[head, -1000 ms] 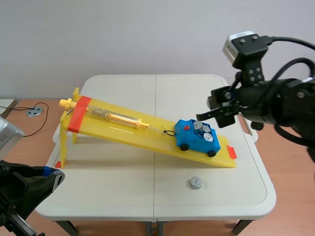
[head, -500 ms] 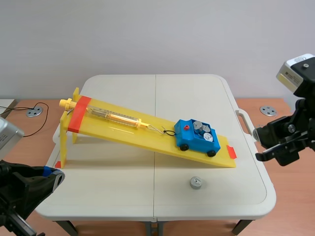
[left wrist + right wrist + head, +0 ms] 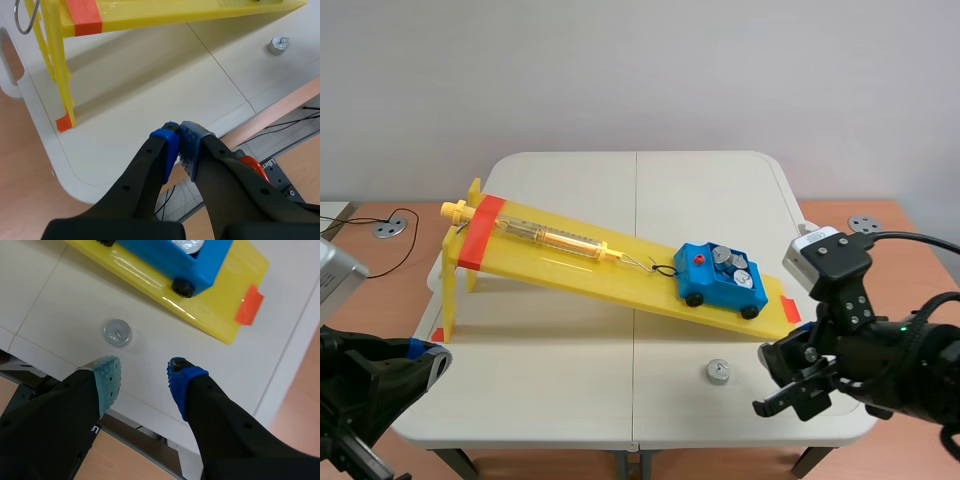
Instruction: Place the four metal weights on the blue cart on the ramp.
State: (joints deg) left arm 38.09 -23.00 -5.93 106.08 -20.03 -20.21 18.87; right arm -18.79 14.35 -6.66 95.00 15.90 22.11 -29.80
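Two right fingers (image 3: pixel 107 377) spread near weight (image 3: pixel 117 333)

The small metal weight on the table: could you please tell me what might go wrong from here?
1. The small round metal weight lies ahead of the open right hand, nearer one finger than centred; closing there may knock it toward the white table edge.
2. The blue toy cart rests on the sloped yellow plastic ramp, held by a thin wire; bumping it while loading could shift it or spill its weights.
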